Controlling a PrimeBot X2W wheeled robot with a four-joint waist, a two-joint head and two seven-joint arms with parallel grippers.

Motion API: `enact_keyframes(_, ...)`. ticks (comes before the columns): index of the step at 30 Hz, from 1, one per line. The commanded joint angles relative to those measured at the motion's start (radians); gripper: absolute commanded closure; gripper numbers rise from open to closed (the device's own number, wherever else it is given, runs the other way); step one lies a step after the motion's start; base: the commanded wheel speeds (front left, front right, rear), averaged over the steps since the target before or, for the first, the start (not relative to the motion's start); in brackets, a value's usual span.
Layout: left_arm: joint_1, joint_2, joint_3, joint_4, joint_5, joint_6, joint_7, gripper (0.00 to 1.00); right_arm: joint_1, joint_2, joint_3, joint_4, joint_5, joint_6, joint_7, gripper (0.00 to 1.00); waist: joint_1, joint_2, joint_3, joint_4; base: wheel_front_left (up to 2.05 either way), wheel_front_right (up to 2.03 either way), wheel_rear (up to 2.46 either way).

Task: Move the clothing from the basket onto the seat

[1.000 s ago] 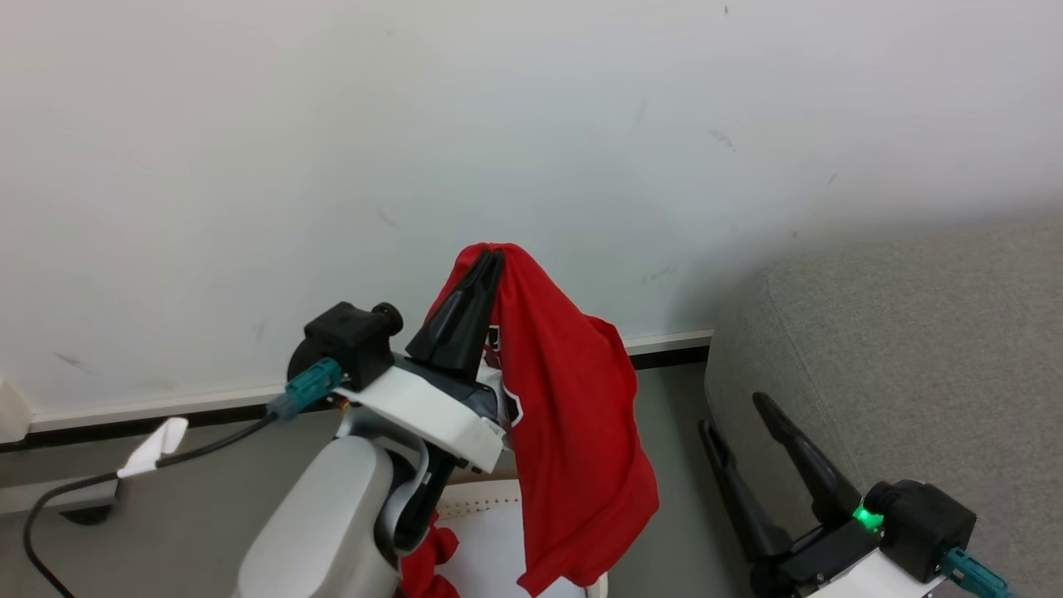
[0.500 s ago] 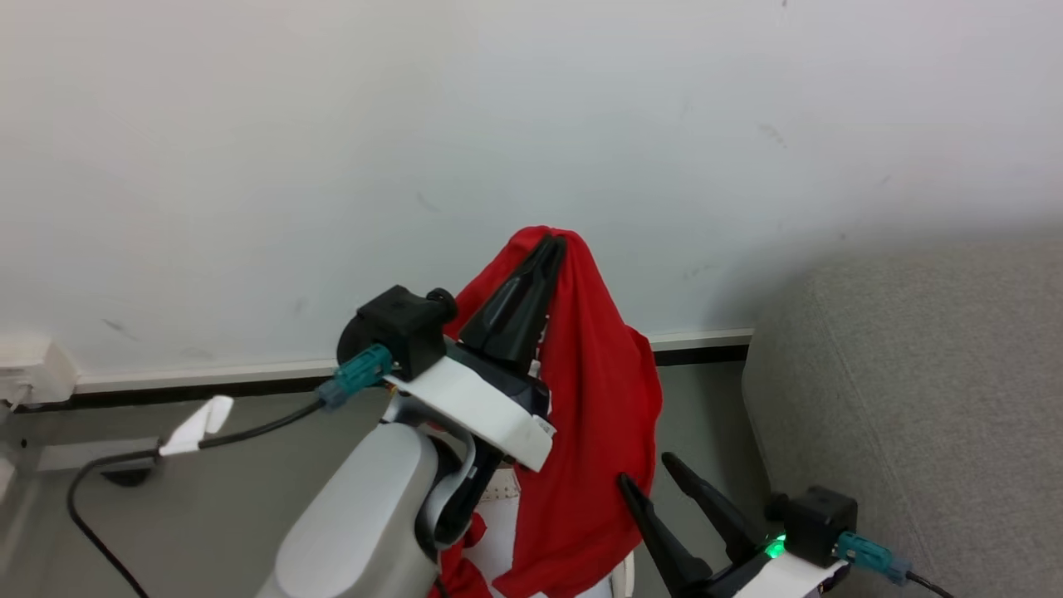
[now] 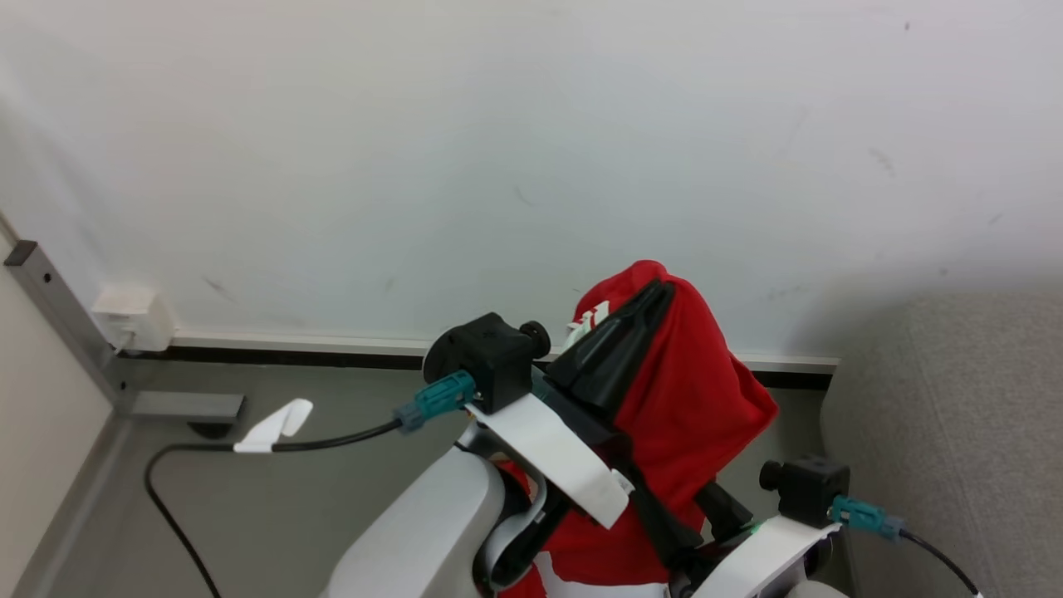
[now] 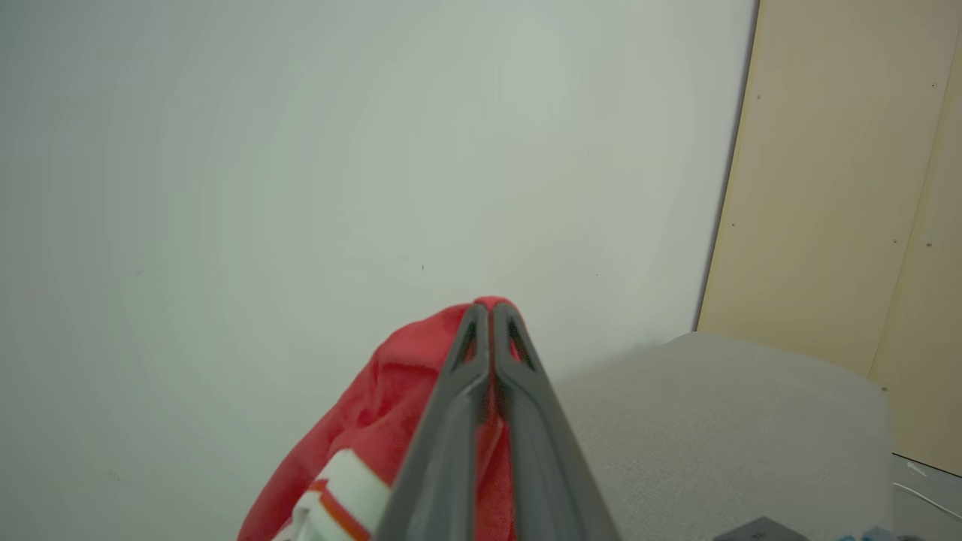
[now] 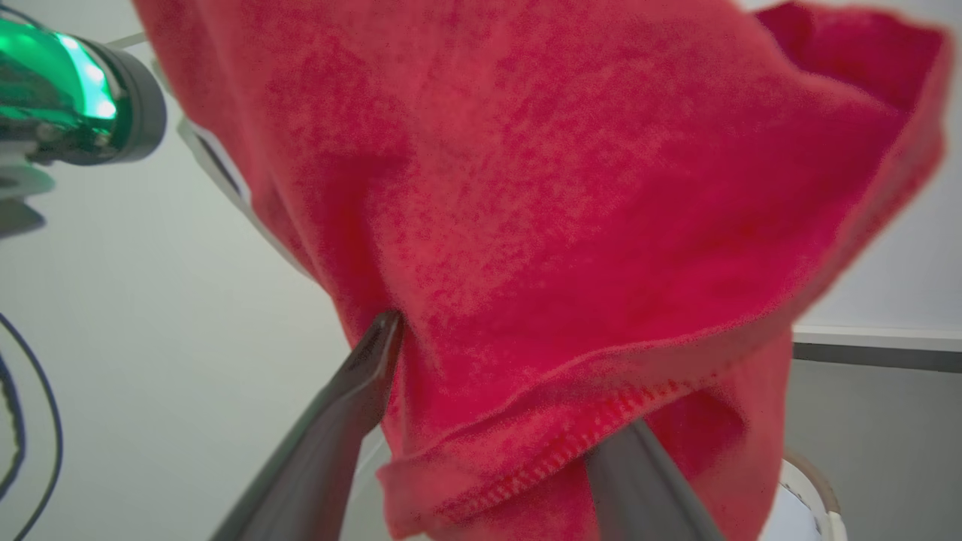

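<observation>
Now our left gripper [image 3: 658, 288], fingers shut, pinches the clothing [image 3: 706, 390] aloft near the seat [image 4: 714, 421]; the right wrist view shows our right gripper [image 5: 511, 361] spread wide, one tip hidden behind the hem.

You face a plain white wall [image 3: 415, 166], faintly scuffed, with white skirting [image 3: 315, 341] over a dark strip. Below lies grey floor [image 3: 291, 498]. At your left, a grey metal post [image 3: 62, 320] edges a beige panel [image 3: 33, 465], with a white box [image 3: 133, 320] beside it.
</observation>
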Motion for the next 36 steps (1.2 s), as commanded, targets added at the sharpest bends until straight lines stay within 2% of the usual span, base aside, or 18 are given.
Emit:
enact_keyframes(1, 0.007, 0.000, -0.003, -0.005, -0.008, -0.002, 0.002, 1.00, -0.021, -0.005, -0.004, -0.008, 0.005, -0.002, 0.001, 0.00, -0.0001, 0.0000, -0.003, 0.023, 0.00, 0.00, 0.00)
enact_keyframes(6, 0.007, -0.001, -0.037, -0.012, -0.025, 0.001, 0.019, 1.00, -0.029, -0.003, -0.051, -0.041, -0.019, -0.002, 0.001, 0.00, -0.0001, 0.0000, -0.002, 0.066, 0.00, 0.00, 0.00)
enact_keyframes(7, 0.008, -0.002, -0.041, -0.011, -0.028, 0.003, 0.022, 1.00, -0.030, 0.000, -0.062, -0.050, -0.029, -0.002, 0.001, 0.07, -0.0001, 0.0000, -0.001, 0.071, 0.00, 0.00, 0.00)
enact_keyframes(8, 0.009, -0.002, -0.042, -0.009, -0.029, 0.005, 0.022, 1.00, -0.030, 0.003, -0.070, -0.054, -0.038, -0.002, 0.001, 0.69, -0.0001, 0.0000, -0.001, 0.075, 0.00, 0.00, 0.00)
enact_keyframes(9, 0.010, -0.002, -0.042, -0.005, -0.032, 0.007, 0.022, 1.00, -0.027, 0.005, -0.074, -0.056, -0.045, -0.002, 0.001, 1.00, -0.0001, 0.0000, 0.000, 0.079, 0.00, 0.00, 0.00)
enact_keyframes(16, 0.012, 0.010, -0.034, 0.021, -0.037, 0.020, 0.017, 1.00, -0.012, 0.003, -0.078, -0.069, -0.083, -0.002, 0.001, 1.00, -0.0001, 0.0000, 0.003, 0.080, 0.00, 0.00, 0.00)
enact_keyframes(25, 0.037, 0.029, -0.001, 0.091, -0.067, 0.033, -0.008, 1.00, 0.020, 0.007, -0.170, -0.139, -0.139, -0.002, 0.001, 1.00, -0.0001, 0.0000, 0.004, 0.017, 0.00, 0.00, 0.00)
enact_keyframes(26, 0.041, 0.035, 0.000, 0.100, -0.066, 0.035, -0.012, 0.95, 0.020, 0.007, -0.179, -0.148, -0.148, -0.002, 0.001, 1.00, -0.0001, 0.0000, 0.004, 0.005, 0.00, 0.00, 0.00)
enact_keyframes(27, 0.044, 0.035, 0.000, 0.108, -0.070, 0.034, -0.014, 0.71, 0.019, 0.004, -0.185, -0.155, -0.160, -0.002, 0.001, 1.00, -0.0001, 0.0000, 0.004, -0.005, 0.00, 0.00, 0.00)
enact_keyframes(28, 0.046, 0.036, 0.002, 0.114, -0.072, 0.034, -0.021, 0.39, 0.017, -0.002, -0.189, -0.163, -0.172, -0.002, 0.001, 1.00, -0.0001, 0.0000, 0.004, -0.015, 0.00, 0.00, 0.00)
enact_keyframes(29, 0.046, 0.037, 0.002, 0.120, -0.073, 0.032, -0.022, 0.00, 0.017, -0.009, -0.195, -0.172, -0.183, -0.002, 0.001, 1.00, -0.0001, 0.0000, 0.004, -0.024, 0.00, 0.00, 0.00)
enact_keyframes(36, 0.062, 0.046, 0.004, 0.142, -0.088, 0.019, -0.047, 0.00, 0.018, -0.069, -0.236, -0.220, -0.229, -0.002, 0.000, 1.00, -0.0001, 0.0000, 0.002, -0.108, 0.00, 0.00, 0.00)
